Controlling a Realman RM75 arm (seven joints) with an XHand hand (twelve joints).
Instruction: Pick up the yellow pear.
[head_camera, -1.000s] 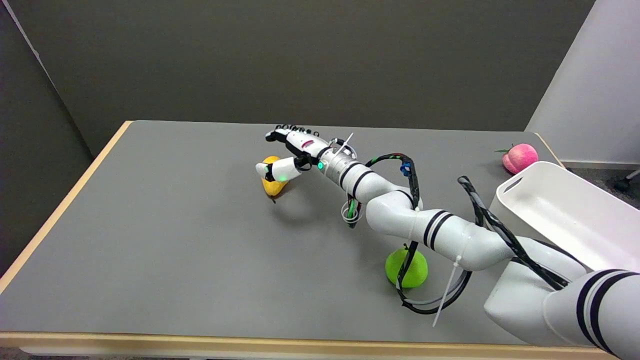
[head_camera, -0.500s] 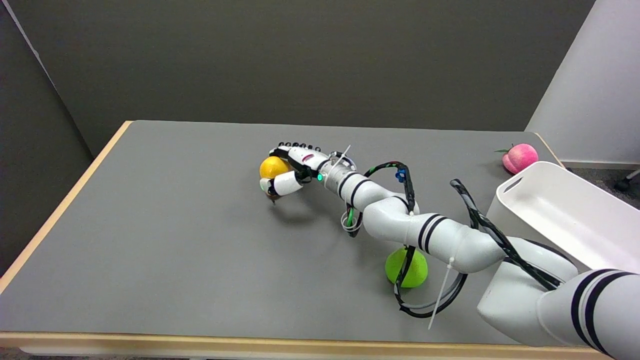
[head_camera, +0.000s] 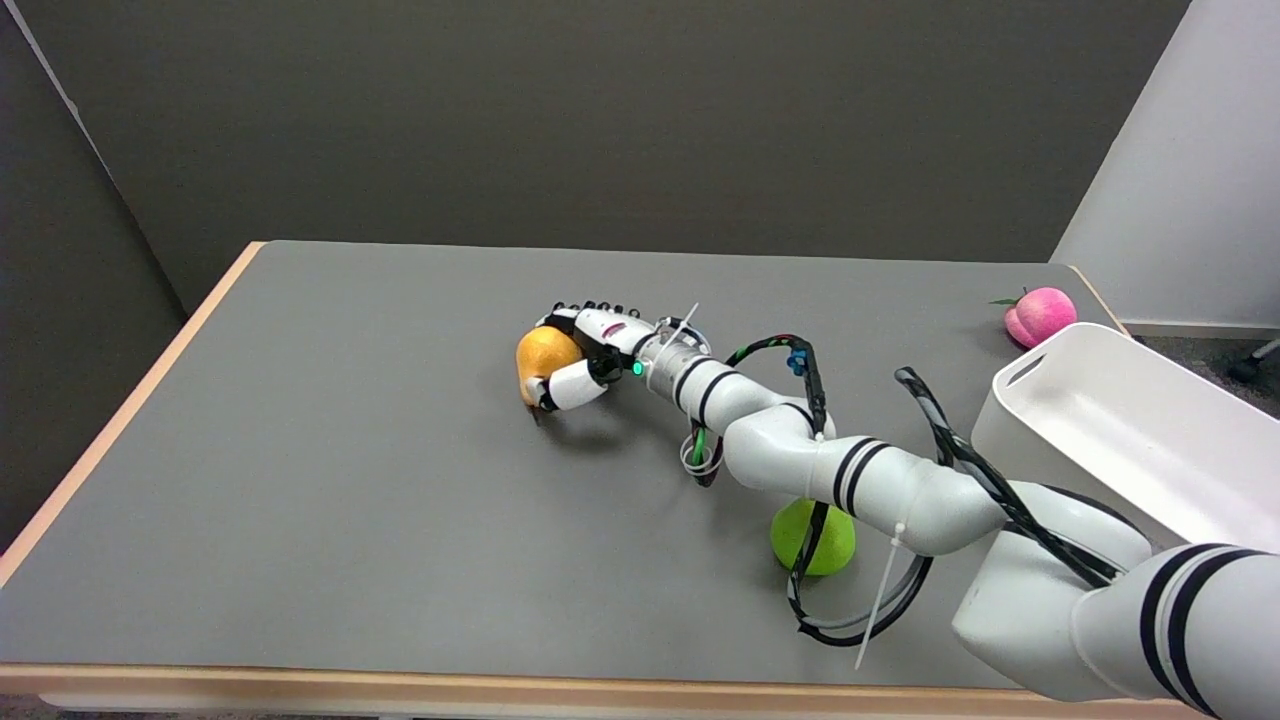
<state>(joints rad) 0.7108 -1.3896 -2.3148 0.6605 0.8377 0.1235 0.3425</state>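
Matt grey surface (head_camera: 330, 470), smooth, edged with a pale wood-look band along the left and bottom of the frame. Smooth yellow pear (head_camera: 541, 354) with a soft sheen, plastic-looking. Glossy white and black hard plastic on the robot hand (head_camera: 585, 352). Shiny white arm shell (head_camera: 880, 485) with black bands; rubbery black cables (head_camera: 960, 440). Smooth white plastic bin (head_camera: 1120, 440) at right. Bright green fruit (head_camera: 822, 545), smooth. Velvety-looking pink peach (head_camera: 1038, 314) at upper right.
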